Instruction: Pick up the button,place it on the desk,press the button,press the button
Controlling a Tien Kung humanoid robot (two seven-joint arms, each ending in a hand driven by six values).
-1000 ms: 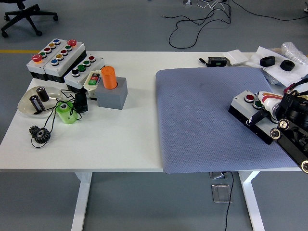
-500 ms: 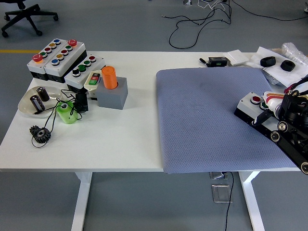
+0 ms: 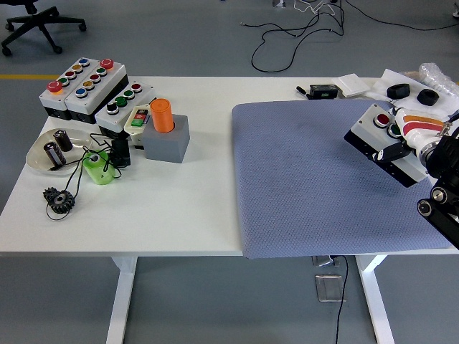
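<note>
Nearest, the right hand was clamped on the button box, a rectangular white-topped, black-sided unit carrying red and green round buttons, held tilted above the textured grey mat, long axis running from upper left to lower right. Farther off lay the smooth white table.

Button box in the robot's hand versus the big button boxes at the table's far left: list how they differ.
The held button box shows two buttons, one red and one green; the large button boxes carry many, including red, green, blue and yellow. The held one is smaller and tilted above the grey mat in the right hand; the large ones rest flat on the white table. Both have light tops over black bases.
</note>
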